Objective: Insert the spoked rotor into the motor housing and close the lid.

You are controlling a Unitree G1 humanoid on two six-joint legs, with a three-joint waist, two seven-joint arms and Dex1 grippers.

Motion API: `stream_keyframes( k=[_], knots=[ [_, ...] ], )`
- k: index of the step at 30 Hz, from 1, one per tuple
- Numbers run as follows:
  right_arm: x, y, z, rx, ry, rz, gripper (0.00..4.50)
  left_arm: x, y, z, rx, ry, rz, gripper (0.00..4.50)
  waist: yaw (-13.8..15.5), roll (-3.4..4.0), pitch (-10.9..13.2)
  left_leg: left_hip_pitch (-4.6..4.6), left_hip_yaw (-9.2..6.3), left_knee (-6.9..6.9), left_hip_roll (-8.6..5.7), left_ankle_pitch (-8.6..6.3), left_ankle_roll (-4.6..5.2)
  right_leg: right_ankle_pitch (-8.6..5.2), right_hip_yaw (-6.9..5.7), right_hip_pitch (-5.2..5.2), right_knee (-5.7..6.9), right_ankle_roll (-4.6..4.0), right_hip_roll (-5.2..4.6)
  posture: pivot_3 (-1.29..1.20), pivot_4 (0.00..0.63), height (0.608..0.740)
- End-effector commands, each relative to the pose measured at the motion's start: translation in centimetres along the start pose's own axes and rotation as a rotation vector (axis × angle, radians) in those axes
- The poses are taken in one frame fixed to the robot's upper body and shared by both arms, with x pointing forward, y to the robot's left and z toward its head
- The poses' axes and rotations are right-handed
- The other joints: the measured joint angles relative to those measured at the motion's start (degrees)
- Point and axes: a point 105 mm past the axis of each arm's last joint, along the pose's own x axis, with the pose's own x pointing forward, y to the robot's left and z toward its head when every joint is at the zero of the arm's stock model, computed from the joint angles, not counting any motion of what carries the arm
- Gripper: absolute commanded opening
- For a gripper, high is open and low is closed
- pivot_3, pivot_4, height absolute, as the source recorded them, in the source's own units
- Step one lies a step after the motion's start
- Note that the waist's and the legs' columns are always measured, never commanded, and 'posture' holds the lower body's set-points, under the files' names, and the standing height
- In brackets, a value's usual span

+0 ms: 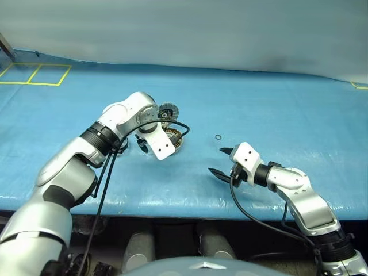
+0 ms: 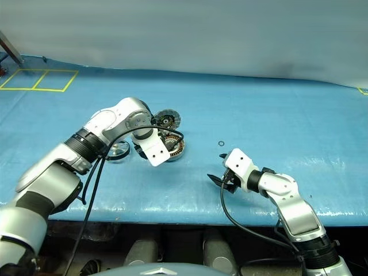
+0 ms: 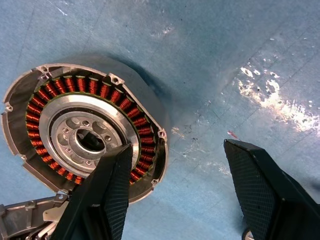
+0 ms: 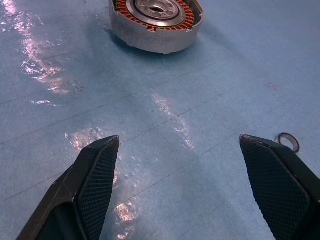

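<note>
The motor housing (image 3: pixel 65 125) lies open on the blue cloth, its copper winding ring and silver hub showing. Its lid (image 2: pixel 167 119) stands tilted up at the far side, inner face toward me. My left gripper (image 3: pixel 177 150) points down just above the housing, open and empty, one finger over the housing's rim and the other over bare cloth. The spoked rotor (image 2: pixel 118 150), a shiny round wheel, lies on the cloth left of the housing. My right gripper (image 1: pixel 217 161) hovers open and empty near the front edge, right of the housing (image 4: pixel 156 20).
A tiny metal ring (image 1: pixel 218 137) lies on the cloth just beyond the right gripper. Yellow tape squares (image 1: pixel 34 75) mark the far left corner. The table's front edge (image 1: pixel 172 201) runs close under both arms. A black cable loops from the left wrist.
</note>
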Motion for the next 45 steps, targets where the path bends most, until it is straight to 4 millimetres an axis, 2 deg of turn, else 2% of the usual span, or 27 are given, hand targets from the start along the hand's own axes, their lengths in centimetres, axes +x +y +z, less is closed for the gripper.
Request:
stream_keyframes(
  k=[1, 8, 45],
  knots=[
    [-0.2, -0.4, 0.6, -0.009, -0.018, -0.008, 4.05, -2.3, 1.5, -0.6, -0.018, 0.011, 0.093, 3.17, 0.01, 0.0, 0.0, -0.01, 0.0, 0.0, 0.0, 0.0, 0.0, 0.0, 0.0, 0.0, 0.0, 0.0, 0.0, 0.0, 0.15, 0.74],
    [0.0, -0.4, 0.7, -0.009, -0.022, -0.005, 4.05, -2.7, 2.3, -0.6, -0.019, 0.013, 0.133, 3.17, 0.0, 0.0, 0.0, 0.0, -0.01, 0.0, 0.0, 0.0, 0.0, 0.0, 0.0, 0.0, 0.0, 0.0, 0.0, 0.0, 0.15, 0.74],
    [0.0, -0.1, 1.3, -0.018, -0.043, -0.015, 4.05, 1.4, 1.6, 0.4, 0.019, 0.002, 0.063, 3.17, -0.06, 0.0, 0.0, 0.0, -0.02, 0.01, -0.01, 0.0, 0.0, 0.01, 0.0, 0.0, 0.01, 0.01, 0.01, 0.0, 0.15, 0.74]
  ],
)
